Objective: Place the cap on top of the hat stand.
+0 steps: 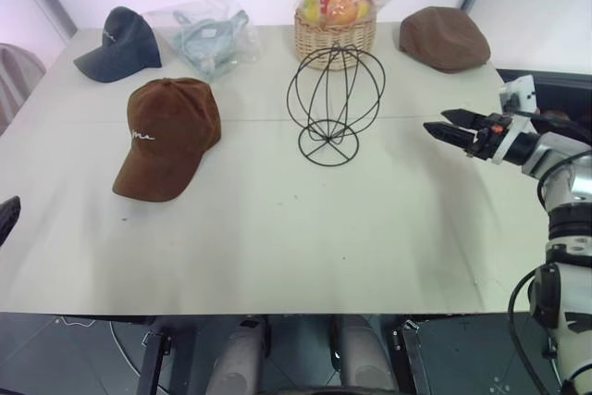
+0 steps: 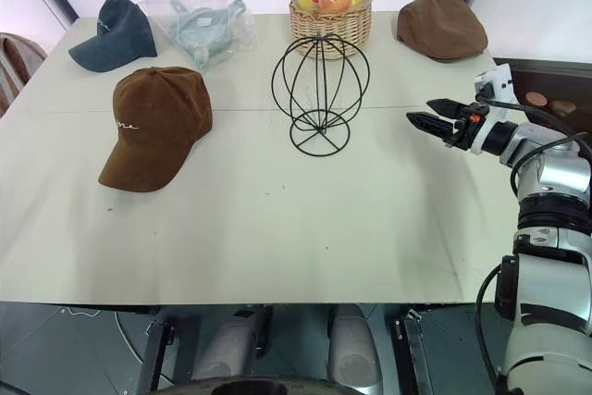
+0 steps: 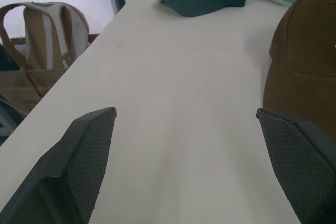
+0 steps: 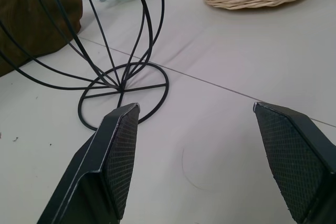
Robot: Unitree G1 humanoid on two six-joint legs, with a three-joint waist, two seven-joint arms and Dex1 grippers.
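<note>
On the pale surface (image 1: 277, 228) the cap (image 1: 170, 136) lies left of the upright hat stand (image 1: 334, 104). The right gripper (image 2: 418, 119) reaches level toward the stand, fingers partly open, empty. The left gripper (image 3: 184, 129) hovers beside the cap, spread wide, empty.

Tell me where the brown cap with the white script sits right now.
The cap lies on the table, on the robot's left, left of the hat stand and in front of the dark grey cap.
</note>
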